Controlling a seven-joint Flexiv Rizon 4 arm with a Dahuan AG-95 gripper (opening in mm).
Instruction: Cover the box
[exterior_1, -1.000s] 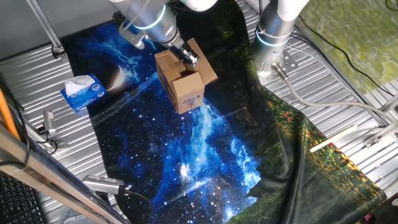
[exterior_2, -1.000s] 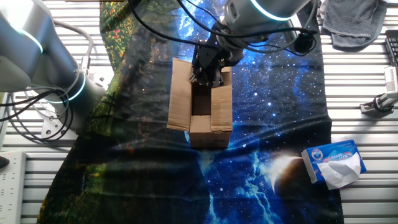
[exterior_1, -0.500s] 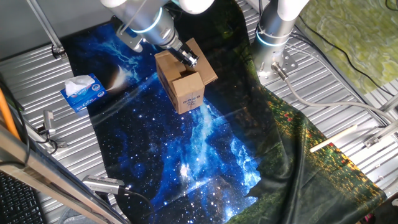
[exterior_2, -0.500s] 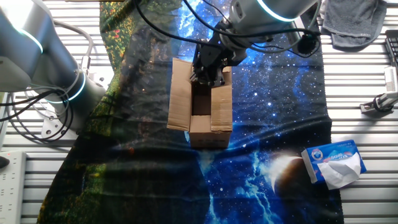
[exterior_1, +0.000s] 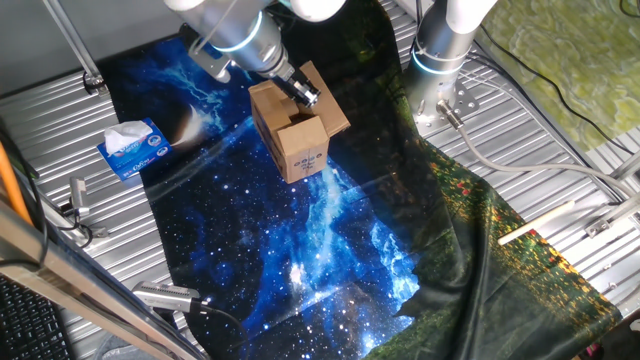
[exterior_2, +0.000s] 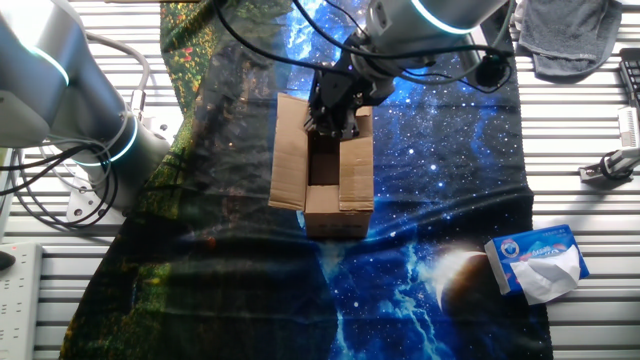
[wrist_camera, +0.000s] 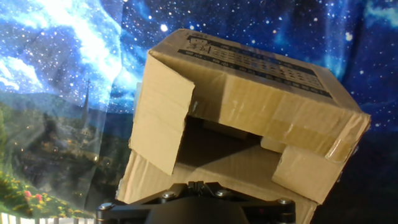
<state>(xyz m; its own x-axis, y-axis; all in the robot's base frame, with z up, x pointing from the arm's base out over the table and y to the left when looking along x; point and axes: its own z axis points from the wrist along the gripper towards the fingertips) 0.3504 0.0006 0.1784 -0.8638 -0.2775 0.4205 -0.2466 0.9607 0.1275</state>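
Pincer (exterior_2: 330, 122) low over the far rim of the box (exterior_2: 322, 175), tips at or just inside the opening. It is pinched closed, though the fixed views show only a dark cluster, and the hand view shows it just faintly, fingertips together at the bottom edge.

Box sits on the starry blue cloth (exterior_1: 300, 240) toward the table's back edge, roughly mid-width. Top not yet covered: one long flap stands up and out, another is partly folded over, a short flap droops inward, the dark cavity open between them.

Risks, as I judge them: the carton looks light and unanchored, so a sideways push on a flap could skid or tip it on the loose cloth. A flap pressed out of order could jam under its neighbour. The outward flap may spring back once released.

Writing: on the side facing the front edge, dark print, too small to read. Tissue box (exterior_1: 135, 148) near the table's side edge, blue and white, lettering illegible.
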